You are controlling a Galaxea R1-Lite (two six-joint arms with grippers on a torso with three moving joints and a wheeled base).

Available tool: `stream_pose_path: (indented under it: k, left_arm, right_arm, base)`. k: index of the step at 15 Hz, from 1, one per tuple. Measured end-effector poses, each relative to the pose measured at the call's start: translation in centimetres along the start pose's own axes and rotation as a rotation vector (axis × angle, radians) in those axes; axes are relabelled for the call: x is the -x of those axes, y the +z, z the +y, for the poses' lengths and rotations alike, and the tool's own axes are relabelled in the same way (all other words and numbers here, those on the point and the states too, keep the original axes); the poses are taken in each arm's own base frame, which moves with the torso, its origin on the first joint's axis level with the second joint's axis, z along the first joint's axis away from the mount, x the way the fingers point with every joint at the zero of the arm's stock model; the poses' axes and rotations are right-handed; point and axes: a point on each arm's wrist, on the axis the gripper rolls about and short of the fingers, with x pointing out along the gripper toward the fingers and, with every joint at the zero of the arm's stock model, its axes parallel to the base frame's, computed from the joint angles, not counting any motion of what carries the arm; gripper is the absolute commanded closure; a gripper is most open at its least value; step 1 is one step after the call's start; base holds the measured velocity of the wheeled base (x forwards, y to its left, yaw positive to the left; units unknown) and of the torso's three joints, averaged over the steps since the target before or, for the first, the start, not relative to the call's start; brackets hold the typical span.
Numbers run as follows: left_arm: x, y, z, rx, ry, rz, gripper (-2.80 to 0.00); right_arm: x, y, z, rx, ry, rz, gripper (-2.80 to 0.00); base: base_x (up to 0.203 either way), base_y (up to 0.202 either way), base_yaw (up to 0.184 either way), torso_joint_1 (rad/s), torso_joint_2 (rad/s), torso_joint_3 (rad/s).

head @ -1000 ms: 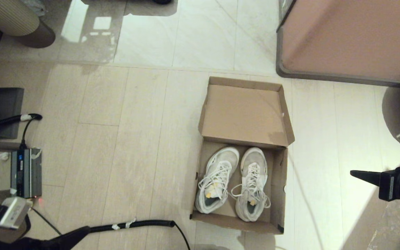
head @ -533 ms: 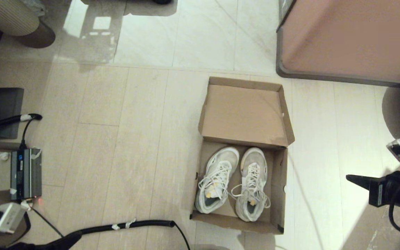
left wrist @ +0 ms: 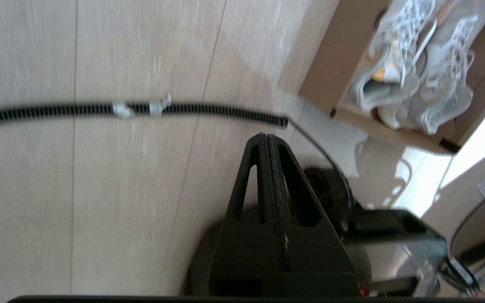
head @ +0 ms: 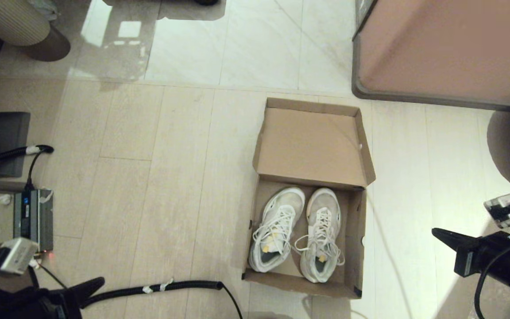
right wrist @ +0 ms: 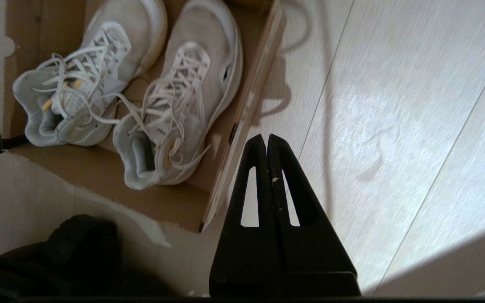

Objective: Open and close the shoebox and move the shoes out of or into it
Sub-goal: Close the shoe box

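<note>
The brown cardboard shoebox [head: 356, 230] sits open on the floor, its lid [head: 312, 146] folded back away from me. Both white sneakers [head: 277, 230] lie side by side inside, toes toward the lid; the same shoes [right wrist: 175, 105] [left wrist: 411, 71] show in both wrist views. My right gripper [head: 434, 231] hovers shut and holding nothing to the right of the box, well apart from its side wall [right wrist: 242, 126]. My left gripper [head: 100, 281] is shut and holding nothing, low at the near left, beside the black corrugated cable [head: 171, 287].
A large pinkish-brown furniture block with a grey rim [head: 441, 48] stands at the far right. A grey electronics box [head: 33, 219] and a dark block [head: 2, 141] sit on the left. The cable [left wrist: 141, 109] runs across the floor toward the box's near corner.
My right gripper has slid left toward the box and sunk lower in the head view. My left gripper has pulled back to the left along the cable.
</note>
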Motion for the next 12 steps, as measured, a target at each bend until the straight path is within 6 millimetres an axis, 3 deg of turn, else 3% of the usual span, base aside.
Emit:
stream_pose_path:
  k: [3,5,9,12]
  left_arm:
    - [-1.4,2.2,0.1,-0.006,-0.005,-0.026,0.0]
    - [-3.4,4.6,0.1,-0.012,-0.026,-0.047,0.0]
    - [-9.0,7.6,-0.5,-0.024,-0.194,-0.029,0.0]
    - [-13.5,8.9,-3.4,0.086,-0.356,0.003,0.0]
  right_arm:
    - [-2.6,0.4,-1.1,-0.061,-0.043,0.009,0.0]
    - [-4.3,0.3,-1.7,-0.07,-0.047,0.004,0.0]
    - [-7.8,-1.4,-2.9,-0.16,-0.051,-0.041,0.0]
    - [-10.5,-2.7,-3.7,-0.281,-0.048,-0.071,0.0]
  base:
    - [0.0,0.0,0.0,0.0,0.0,0.0]
    - [0.0,0.0,0.0,0.0,0.0,0.0]
    - [0.0,0.0,0.0,0.0,0.0,0.0]
    - [0.0,0.0,0.0,0.0,0.0,0.0]
